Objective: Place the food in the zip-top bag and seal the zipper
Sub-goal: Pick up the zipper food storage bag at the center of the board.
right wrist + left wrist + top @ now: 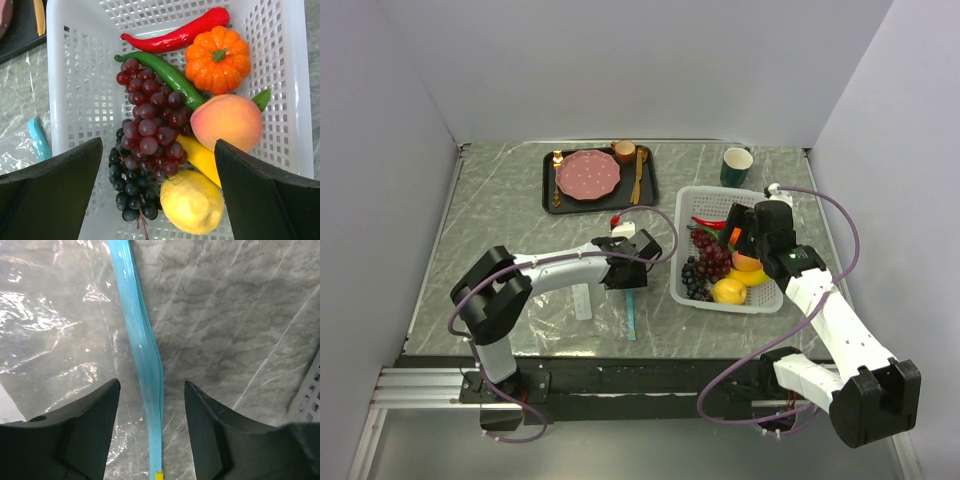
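Note:
The clear zip-top bag (585, 300) lies flat on the marble table, its teal zipper (631, 315) along the right edge. My left gripper (620, 275) hovers low over that edge. In the left wrist view its jaws (151, 384) stand open on either side of the zipper (145, 340), not touching it, with the bag film (60, 330) to the left. The food sits in the white basket (75, 75): purple grapes (150, 125), a lemon (192, 202), a peach (227, 120), an orange pumpkin (217, 52), a red chili (180, 32) and a banana (202, 157). My right gripper (159, 145) hangs open above them, empty.
The white basket (685, 200) stands right of the bag, and its corner shows in the left wrist view (310, 390). A black tray at the back holds a pink plate (587, 175), gold cutlery and a small orange cup (624, 151). A green cup (736, 165) stands behind the basket.

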You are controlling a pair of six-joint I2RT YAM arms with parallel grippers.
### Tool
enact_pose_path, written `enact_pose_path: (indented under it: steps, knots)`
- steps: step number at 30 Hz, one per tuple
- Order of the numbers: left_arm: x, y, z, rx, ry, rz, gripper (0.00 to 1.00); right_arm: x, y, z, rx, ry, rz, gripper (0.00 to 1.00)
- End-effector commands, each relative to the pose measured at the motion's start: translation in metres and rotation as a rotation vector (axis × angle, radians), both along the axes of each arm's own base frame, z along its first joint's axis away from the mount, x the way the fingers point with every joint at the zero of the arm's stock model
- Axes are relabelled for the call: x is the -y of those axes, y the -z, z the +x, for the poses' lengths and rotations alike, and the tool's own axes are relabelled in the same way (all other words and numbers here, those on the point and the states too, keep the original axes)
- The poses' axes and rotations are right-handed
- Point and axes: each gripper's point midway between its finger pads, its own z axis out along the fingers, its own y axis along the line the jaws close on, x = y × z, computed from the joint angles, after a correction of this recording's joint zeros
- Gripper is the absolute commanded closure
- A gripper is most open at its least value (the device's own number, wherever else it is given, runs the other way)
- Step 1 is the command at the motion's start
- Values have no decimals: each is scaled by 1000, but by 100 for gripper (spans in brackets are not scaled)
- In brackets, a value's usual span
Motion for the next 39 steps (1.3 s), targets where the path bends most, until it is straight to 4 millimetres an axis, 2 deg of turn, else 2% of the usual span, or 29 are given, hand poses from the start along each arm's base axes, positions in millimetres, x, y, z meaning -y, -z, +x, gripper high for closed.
enact_pose_path:
  steps: [1, 11, 18, 22, 26, 32, 35, 37, 39]
  knots:
    - [18, -8, 3, 7, 4, -72, 45, 1, -21, 3, 63, 11, 7, 0]
    - [23, -5, 1, 1, 14, -74, 43, 1, -25, 2, 66, 6, 3, 0]
    - [19, 6, -4, -25, 14, -64, 46, 2, -23, 0, 62, 8, 3, 0]
    - [17, 11, -4, -28, 11, -56, 54, 3, -23, 0, 63, 14, 0, 0]
    - [16, 18, -8, -39, 10, -58, 54, 4, -22, -2, 61, 18, -5, 0]
    - [12, 28, -11, -54, 10, -38, 59, 6, -22, -3, 58, 25, -12, 0]
    - [9, 32, -12, -59, 5, -26, 68, 7, -21, -3, 58, 27, -13, 0]
    - [9, 33, -13, -60, 8, -23, 78, 6, -20, -3, 56, 26, -11, 0]
    - [8, 34, -13, -64, 7, -18, 82, 5, -20, -3, 56, 24, -6, 0]
